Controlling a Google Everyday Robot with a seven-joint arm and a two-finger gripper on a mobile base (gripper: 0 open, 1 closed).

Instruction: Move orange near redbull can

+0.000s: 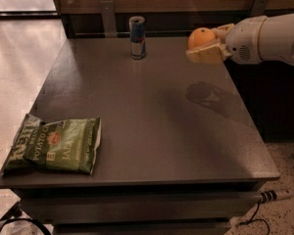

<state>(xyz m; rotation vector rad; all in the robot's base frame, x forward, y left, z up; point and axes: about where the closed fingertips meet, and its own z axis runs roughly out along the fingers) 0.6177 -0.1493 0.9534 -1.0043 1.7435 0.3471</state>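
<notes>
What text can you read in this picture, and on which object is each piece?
On the chip bag: pale lettering, too blurred to quote.
On the redbull can: a red mark only; lettering too small to read.
On the orange and the gripper holding it above the table's far right: no text.

Dark, smooth table (147, 111) with a faint sheen, a crinkled glossy green bag (59, 143), a shiny metal redbull can (137, 37) — and above the table's far right edge, the cream plastic tool (204, 47) clasping a smooth-skinned orange (201, 35).
</notes>
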